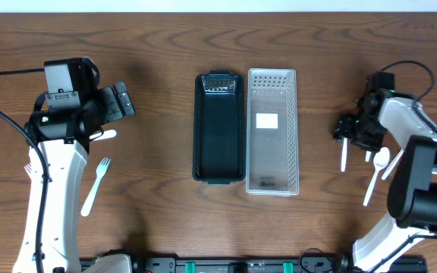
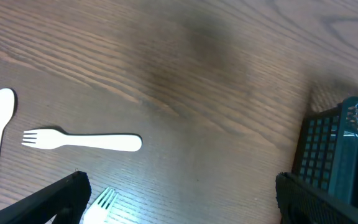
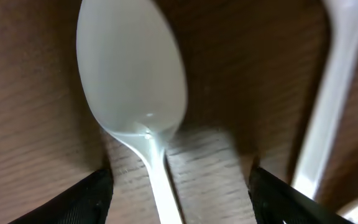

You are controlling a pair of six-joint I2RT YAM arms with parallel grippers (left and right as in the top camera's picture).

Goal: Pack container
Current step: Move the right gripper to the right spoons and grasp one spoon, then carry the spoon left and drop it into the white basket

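R tool sits low over the bench, fingers spread either side of a white spoon. Its handle runs down the gap btwn them, touching neither; bowl lies just past the tips. 2nd white handle just beside. L tool spread wide, holding nothing, near a fork. Dark bin & clear basket mid-bench, side by side.
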